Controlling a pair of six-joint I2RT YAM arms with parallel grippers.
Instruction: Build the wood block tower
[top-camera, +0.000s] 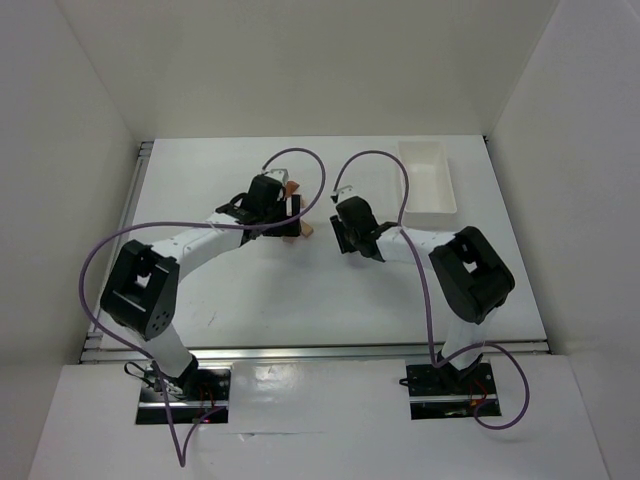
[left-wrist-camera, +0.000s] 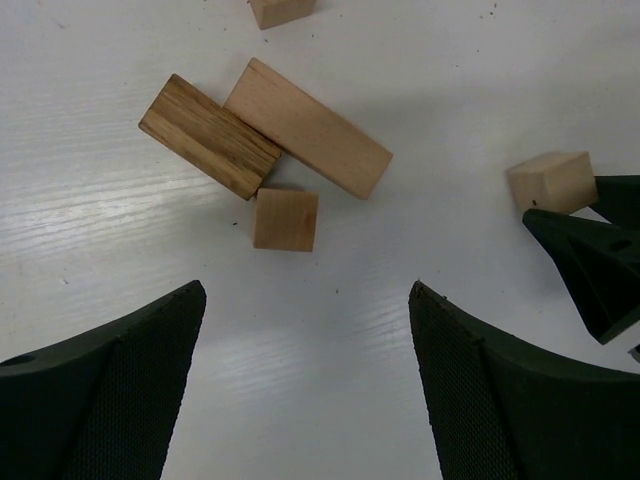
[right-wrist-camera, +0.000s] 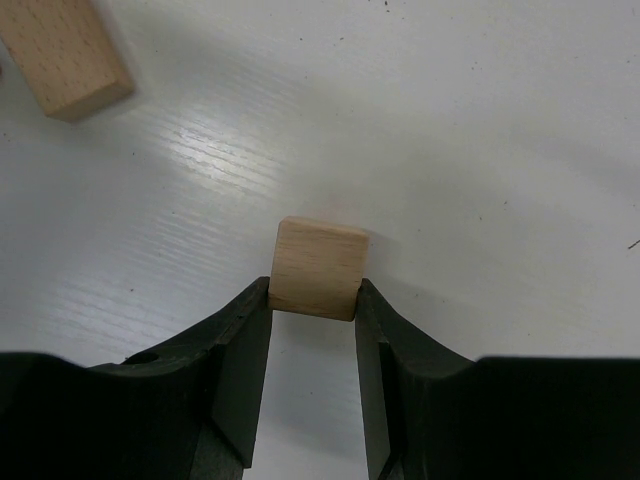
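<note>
No stacked tower shows. In the left wrist view a dark streaked block (left-wrist-camera: 210, 137) and a long light block (left-wrist-camera: 308, 128) lie side by side, touching, on the white table. A small tan cube (left-wrist-camera: 286, 219) lies just below them. My left gripper (left-wrist-camera: 305, 290) is open and empty, hovering short of that cube; from above it is at the table's middle (top-camera: 290, 216). My right gripper (right-wrist-camera: 312, 292) is shut on another small tan cube (right-wrist-camera: 318, 268), at or just above the table. That cube also shows in the left wrist view (left-wrist-camera: 552, 181), to the right.
A white plastic tray (top-camera: 428, 178) stands at the back right. Another tan block lies at the top of the left wrist view (left-wrist-camera: 280, 10), and one at the upper left of the right wrist view (right-wrist-camera: 65, 50). White walls enclose the table.
</note>
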